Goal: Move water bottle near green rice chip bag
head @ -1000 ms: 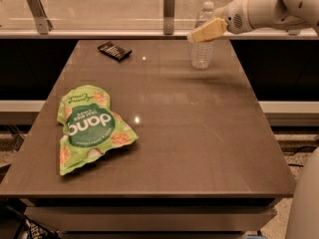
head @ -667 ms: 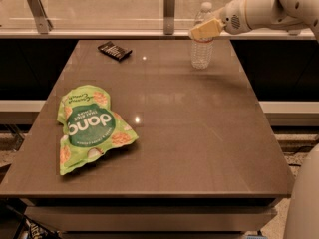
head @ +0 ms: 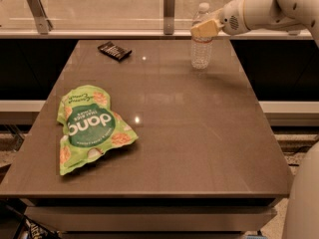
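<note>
Water bottle (head: 201,51) and tool (head: 206,29) meet at the far right part of the table (head: 199,133). The tool reaches in from the right on the end of a pale arm (head: 259,9) and lies against the bottle's upper part, just under the white cap. Whether it has already clenched on the bottle or only rests beside it cannot be told from this view.

The water bottle stands upright on its base, close to the table's far edge. It looks like thin, clear, ribbed plastic, so it is probably light, and lighter again if partly empty. The walls would likely give under a hard squeeze. The smooth plastic may slip, and a tall narrow shape like this tips easily if pushed from high up. The best hold seems to be around the upper body or shoulder, where the ribs stiffen it, with a moderate squeeze and a straight lift before any sideways travel.

A small black packet (head: 114,50) lies to the left of the bottle, near the far edge. The green rice chip bag (head: 89,126) lies flat on the near left part of the table, well apart from bottle and tool, with open table surface between them.
</note>
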### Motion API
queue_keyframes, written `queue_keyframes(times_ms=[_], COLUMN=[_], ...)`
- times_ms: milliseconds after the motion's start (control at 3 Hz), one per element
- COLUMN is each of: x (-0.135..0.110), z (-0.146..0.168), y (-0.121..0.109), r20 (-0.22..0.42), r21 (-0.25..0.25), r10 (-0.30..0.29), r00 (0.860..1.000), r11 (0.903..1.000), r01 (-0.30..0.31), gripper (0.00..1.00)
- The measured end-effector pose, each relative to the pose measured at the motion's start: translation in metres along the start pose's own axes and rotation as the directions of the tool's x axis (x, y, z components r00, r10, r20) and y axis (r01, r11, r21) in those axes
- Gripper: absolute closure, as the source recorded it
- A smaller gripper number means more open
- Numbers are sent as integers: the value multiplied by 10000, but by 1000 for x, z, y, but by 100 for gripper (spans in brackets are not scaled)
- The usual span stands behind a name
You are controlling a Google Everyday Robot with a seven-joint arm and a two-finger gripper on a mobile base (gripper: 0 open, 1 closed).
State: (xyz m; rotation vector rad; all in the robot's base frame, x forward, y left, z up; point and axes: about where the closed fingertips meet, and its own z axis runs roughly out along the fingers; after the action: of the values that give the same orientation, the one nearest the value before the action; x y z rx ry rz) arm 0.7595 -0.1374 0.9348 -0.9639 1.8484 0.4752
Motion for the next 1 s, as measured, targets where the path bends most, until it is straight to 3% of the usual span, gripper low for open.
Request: queue_keyframes(times_ms=[333,667,1000], x=[0,0,-6], z=[3,4,4], y=[1,2,16], r20=[-9,-11,-142], r21=[-49,-56,-238], r10=[5,4,-91], r00=[10000,10000,9999], r11=[10000,10000,9997], r01=[-5,-4,88], gripper=[100,100,100])
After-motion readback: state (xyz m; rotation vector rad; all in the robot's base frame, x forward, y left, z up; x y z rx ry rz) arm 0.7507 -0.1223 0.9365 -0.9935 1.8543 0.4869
